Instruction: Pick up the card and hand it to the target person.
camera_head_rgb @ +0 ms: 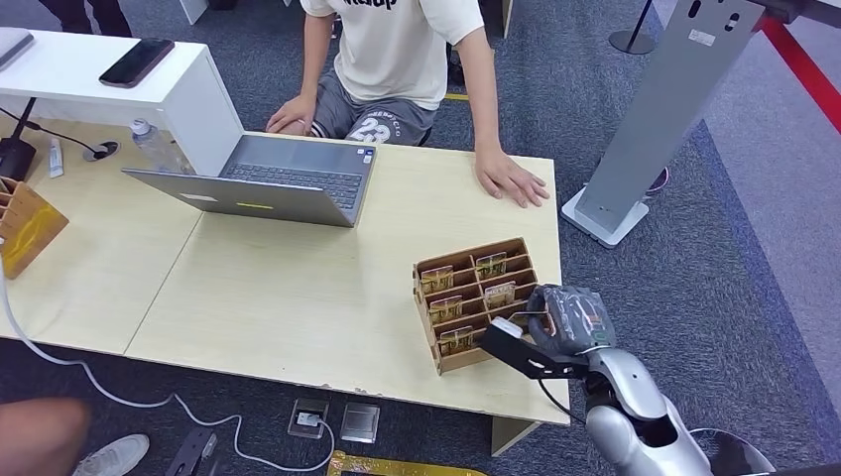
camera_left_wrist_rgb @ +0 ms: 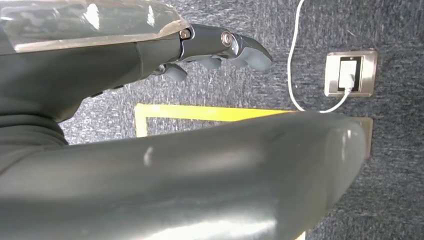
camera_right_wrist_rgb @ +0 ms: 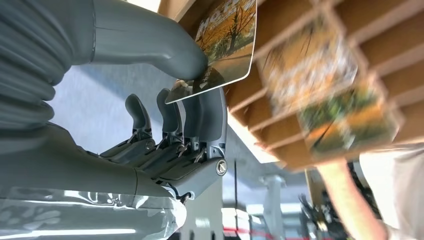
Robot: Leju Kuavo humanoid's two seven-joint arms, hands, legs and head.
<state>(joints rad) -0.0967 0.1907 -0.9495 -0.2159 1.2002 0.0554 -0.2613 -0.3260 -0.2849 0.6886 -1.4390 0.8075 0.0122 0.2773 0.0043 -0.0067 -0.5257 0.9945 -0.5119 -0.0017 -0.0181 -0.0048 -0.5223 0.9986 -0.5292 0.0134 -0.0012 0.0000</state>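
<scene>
Left edge of table: a wooden stand with yellow cards, a white cable trailing off the near edge to the floor. Further in, a water bottle and an open laptop, screen tipped toward the robot. A phone lies on the white counter behind it.

Left hand: wrist view looks down at grey carpet, a floor socket with a white plug, and yellow floor tape. Fingers slightly curled and apart, nothing in them.

Person in a white shirt sits at the far side of the table; 1 hand flat on the tabletop, the other at the far edge.

Card rack: wooden, gridded, near the table's front right corner, several cards standing in its slots.

Right hand: arm comes up from the lower right, forearm bent, hand just beside the rack's right side. Wrist view shows the thumb pressed onto the card with fingers behind it, so the card is pinched. Card sits at the rack's edge; cannot tell if it is fully out of its slot
</scene>
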